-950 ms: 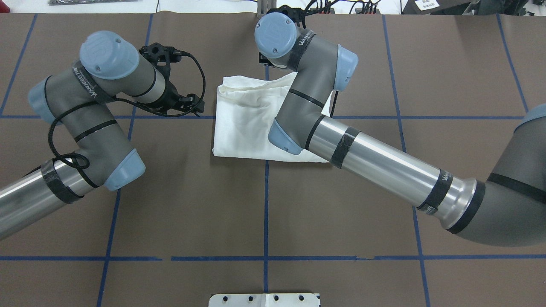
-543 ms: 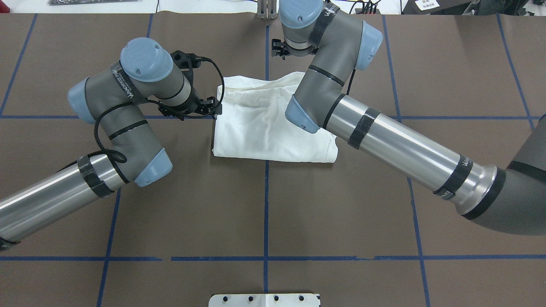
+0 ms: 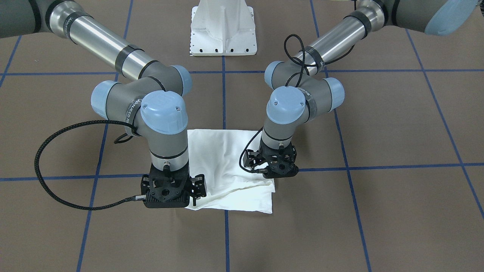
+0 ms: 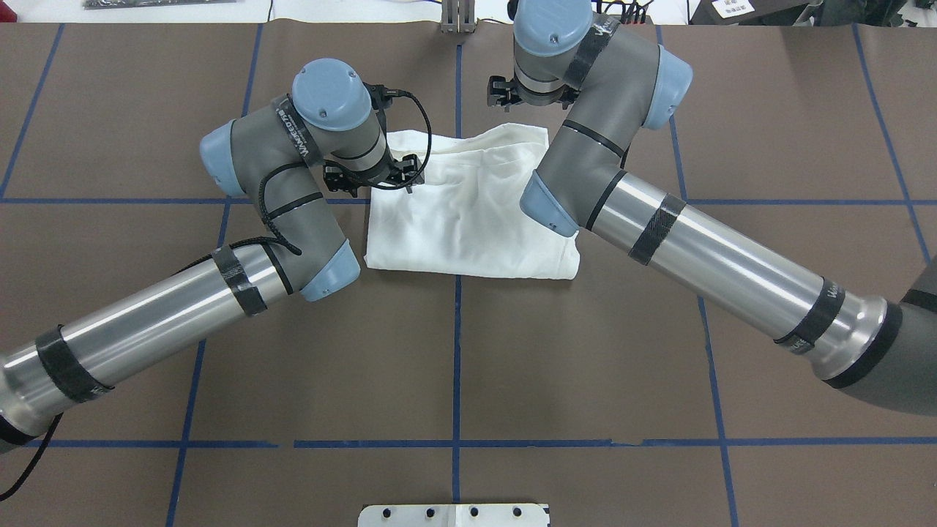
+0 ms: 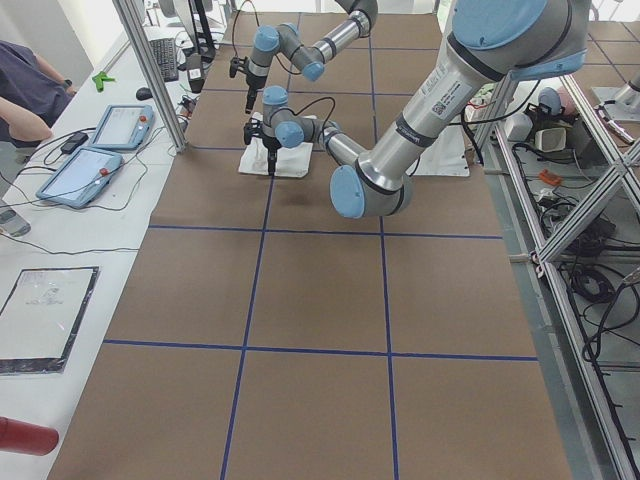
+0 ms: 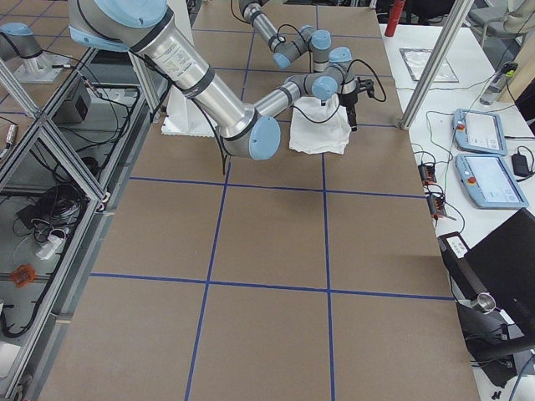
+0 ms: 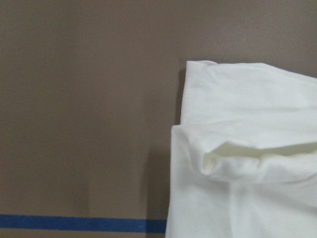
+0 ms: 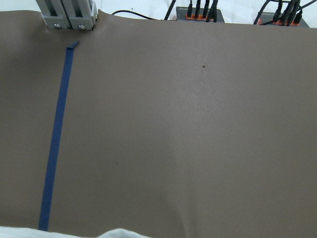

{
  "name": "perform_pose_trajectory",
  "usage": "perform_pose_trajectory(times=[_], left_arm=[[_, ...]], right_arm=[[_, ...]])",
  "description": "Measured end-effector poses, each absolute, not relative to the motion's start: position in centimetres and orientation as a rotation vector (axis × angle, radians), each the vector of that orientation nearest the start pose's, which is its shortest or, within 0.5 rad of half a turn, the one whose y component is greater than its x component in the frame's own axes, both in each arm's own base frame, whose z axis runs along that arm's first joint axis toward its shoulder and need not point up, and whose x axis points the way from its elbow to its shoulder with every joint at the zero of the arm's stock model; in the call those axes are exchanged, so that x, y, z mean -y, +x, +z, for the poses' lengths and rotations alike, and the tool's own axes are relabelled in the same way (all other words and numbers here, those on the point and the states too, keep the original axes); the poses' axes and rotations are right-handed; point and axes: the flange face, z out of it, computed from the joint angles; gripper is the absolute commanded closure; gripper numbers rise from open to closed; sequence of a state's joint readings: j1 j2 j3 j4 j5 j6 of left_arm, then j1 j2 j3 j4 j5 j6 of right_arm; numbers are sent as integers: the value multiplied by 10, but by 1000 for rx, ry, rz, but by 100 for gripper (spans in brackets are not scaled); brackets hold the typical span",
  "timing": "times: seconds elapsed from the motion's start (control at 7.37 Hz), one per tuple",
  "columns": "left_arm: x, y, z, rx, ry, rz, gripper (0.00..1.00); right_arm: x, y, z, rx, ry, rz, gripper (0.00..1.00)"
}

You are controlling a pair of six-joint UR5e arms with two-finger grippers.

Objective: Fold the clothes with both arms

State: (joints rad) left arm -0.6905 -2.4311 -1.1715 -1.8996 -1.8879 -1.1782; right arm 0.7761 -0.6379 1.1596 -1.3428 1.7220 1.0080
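Left arm [image 4: 315,146] and right arm [image 4: 593,139] have both shifted rightward since earlier. Brown table [image 4: 293,366] holds the folded white T-shirt [image 4: 468,212] at far centre. Left gripper [image 3: 277,170] is over its far-left corner, right gripper [image 3: 169,192] just beyond its far edge. Finger spread on either: wide open.

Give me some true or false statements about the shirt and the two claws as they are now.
1. The shirt lies folded on the table. True.
2. Its printed text faces up. False: only plain white fabric shows.
3. The left claw is at the shirt's edge on the robot's left. True.
4. The shirt lies wholly to one side of the centre tape line. False: it lies across the line.
5. The right claw holds the shirt up off the table. False: the shirt rests on the table.
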Motion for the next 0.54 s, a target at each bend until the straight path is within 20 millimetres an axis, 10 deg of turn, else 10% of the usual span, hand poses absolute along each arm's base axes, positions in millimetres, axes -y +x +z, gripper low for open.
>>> perform_pose_trajectory(times=[0.54], left_arm=[[686, 521, 293, -850, 269, -440, 0]], right_arm=[[658, -502, 237, 671, 346, 147, 0]])
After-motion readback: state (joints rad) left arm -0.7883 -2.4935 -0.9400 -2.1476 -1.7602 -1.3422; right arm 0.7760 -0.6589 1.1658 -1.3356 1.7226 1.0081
